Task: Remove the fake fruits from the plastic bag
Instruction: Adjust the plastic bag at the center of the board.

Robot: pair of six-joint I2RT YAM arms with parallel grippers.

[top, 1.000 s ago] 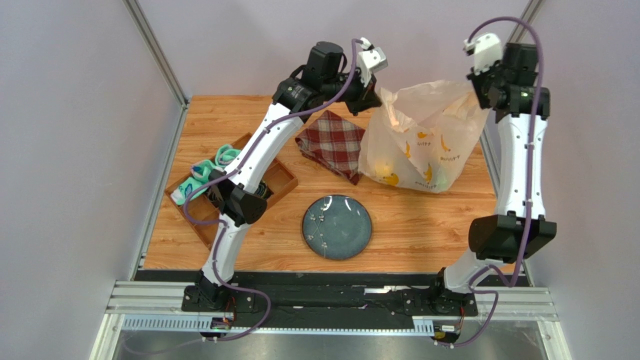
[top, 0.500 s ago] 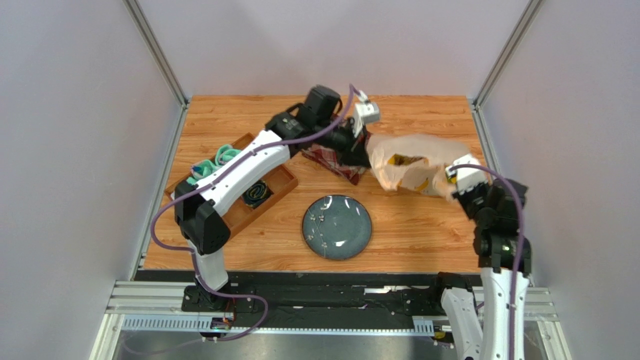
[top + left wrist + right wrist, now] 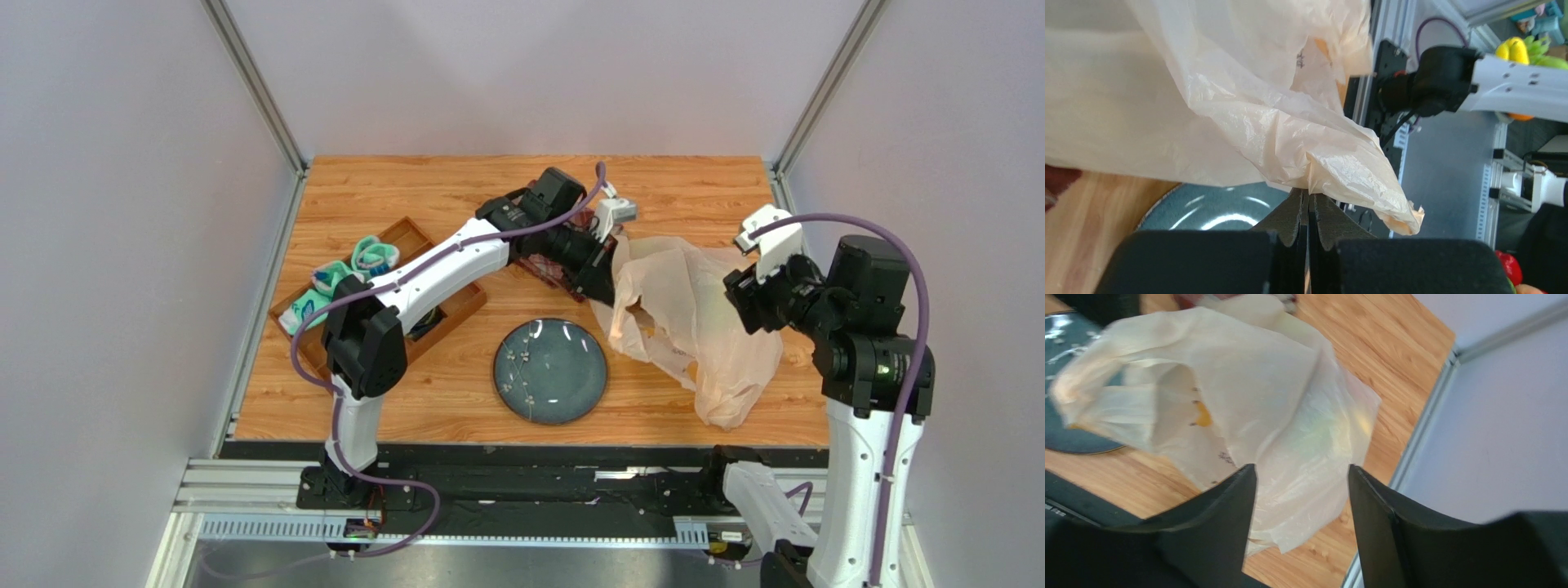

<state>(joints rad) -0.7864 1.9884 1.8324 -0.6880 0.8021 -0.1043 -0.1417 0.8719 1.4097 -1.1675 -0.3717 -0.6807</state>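
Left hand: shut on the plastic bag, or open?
Shut on it. In the left wrist view the left hand has both fingers pressed together, with a fold of the plastic bag pinched at their tips.

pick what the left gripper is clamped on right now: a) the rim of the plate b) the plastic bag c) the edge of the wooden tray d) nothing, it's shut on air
b: in the left wrist view the left gripper is shut with a crumpled fold of the plastic bag pinched between its jaws, while the plate lies beyond it, not gripped.
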